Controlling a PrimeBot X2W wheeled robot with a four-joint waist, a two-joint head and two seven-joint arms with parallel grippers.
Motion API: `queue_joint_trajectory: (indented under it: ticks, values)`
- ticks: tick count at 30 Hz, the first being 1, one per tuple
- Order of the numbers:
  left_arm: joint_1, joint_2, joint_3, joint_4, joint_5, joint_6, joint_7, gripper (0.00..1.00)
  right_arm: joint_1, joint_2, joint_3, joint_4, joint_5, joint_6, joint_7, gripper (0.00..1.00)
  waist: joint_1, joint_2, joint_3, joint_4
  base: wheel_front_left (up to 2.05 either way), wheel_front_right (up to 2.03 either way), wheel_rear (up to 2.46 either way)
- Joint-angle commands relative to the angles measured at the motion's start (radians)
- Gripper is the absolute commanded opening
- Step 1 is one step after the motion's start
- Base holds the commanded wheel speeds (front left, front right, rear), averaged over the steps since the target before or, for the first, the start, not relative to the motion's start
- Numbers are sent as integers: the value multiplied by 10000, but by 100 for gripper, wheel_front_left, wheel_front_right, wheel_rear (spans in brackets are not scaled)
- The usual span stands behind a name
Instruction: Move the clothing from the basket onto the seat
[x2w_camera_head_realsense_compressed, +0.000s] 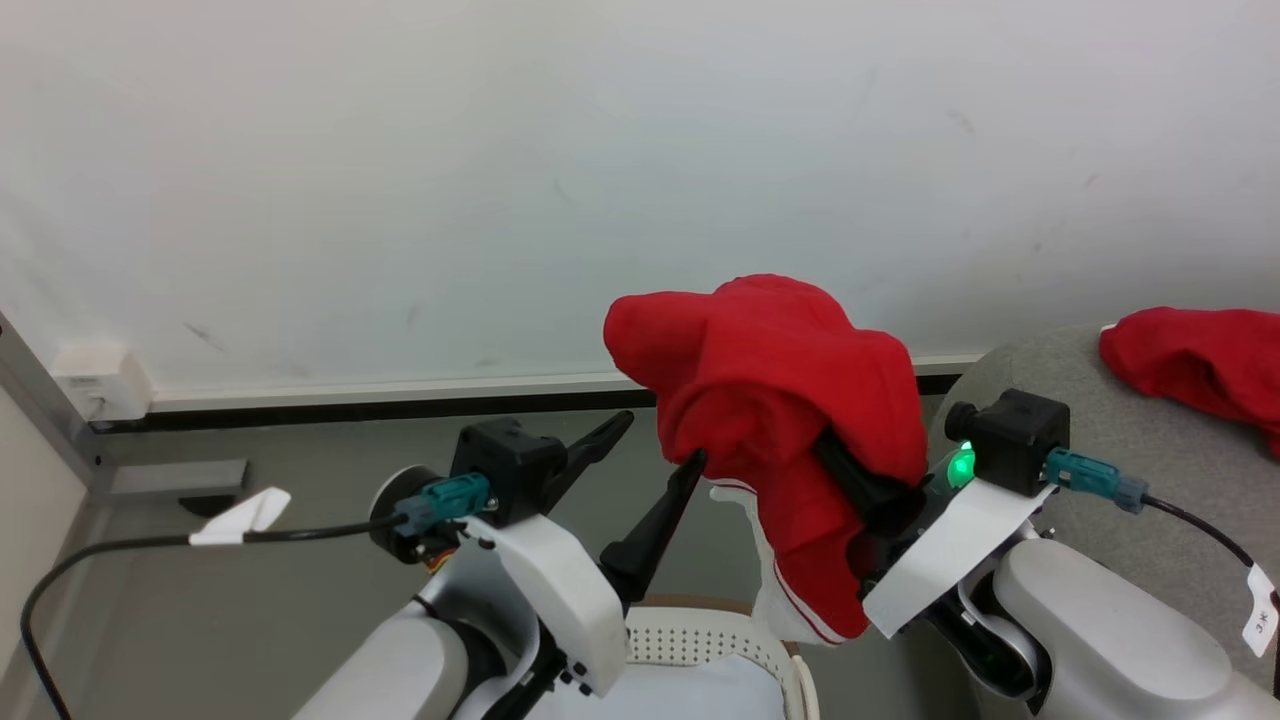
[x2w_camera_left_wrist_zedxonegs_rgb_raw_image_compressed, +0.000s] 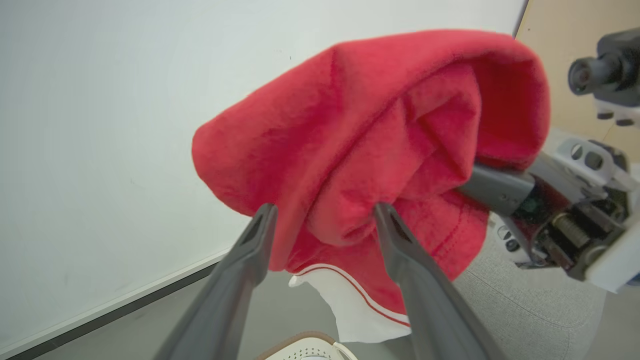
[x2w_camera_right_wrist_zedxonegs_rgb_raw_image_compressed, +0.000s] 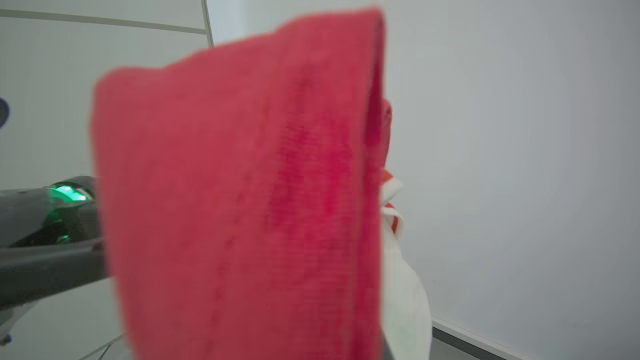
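Left fingers (x2w_camera_head_realsense_compressed: 658, 520) spread open beside a red garment (x2w_camera_head_realsense_compressed: 780, 370) draped over the right fingers (x2w_camera_head_realsense_compressed: 850, 478).
Right grip hidden, cannot tell; basket (x2w_camera_head_realsense_compressed: 700, 635) below, second red garment (x2w_camera_head_realsense_compressed: 1200, 360) on the seat (x2w_camera_head_realsense_compressed: 1150, 480).

Red garment (x2w_camera_head_realsense_compressed: 780, 400) hides the right jaws.

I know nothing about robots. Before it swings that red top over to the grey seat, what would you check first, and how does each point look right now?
1. Hold of the right gripper on the red garment: cannot tell; the cloth drapes over it.
2. Is the left gripper open: ok, fingers apart.
3. Is the left gripper free of the garment: cannot tell; one fingertip sits at the cloth's edge.
4. Is the white hem clear of the basket: cannot tell; it hangs close above the rim.
5. Room on the seat: ok; bare grey fabric beside a second red garment.
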Motion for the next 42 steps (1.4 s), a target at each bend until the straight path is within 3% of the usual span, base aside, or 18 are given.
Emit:
queue_joint_trajectory:
  ticks: [1, 15, 34, 38, 42]
  values:
    - [166, 52, 7, 24, 161, 30, -46, 100, 167, -77, -169, -47, -73, -22, -50, 0, -1, -1, -3, -29, 0, 0, 0]
    - [236, 130, 49, -48, 91, 177, -197, 100, 315, -289, -804, -194, -448, -22, -45, 0, -1, -1, 168, -851, 0, 0, 0]
    - [-94, -71, -263, -65, 172, 63, -409, 100, 589, -849, -1532, -634, -826, -22, -44, 0, -1, -1, 1052, -3998, 0, 0, 0]
    - [-230, -116, -382, -78, 247, 25, -366, 100, 739, -1046, -1982, -754, -935, -22, -46, 0, -1, -1, 1359, -4243, 0, 0, 0]
    - [-659, -205, -571, -230, 361, -104, -228, 100, 722, -1132, -3108, -844, -1219, -22, -45, 0, -1, -1, 2219, -4109, 0, 0, 0]
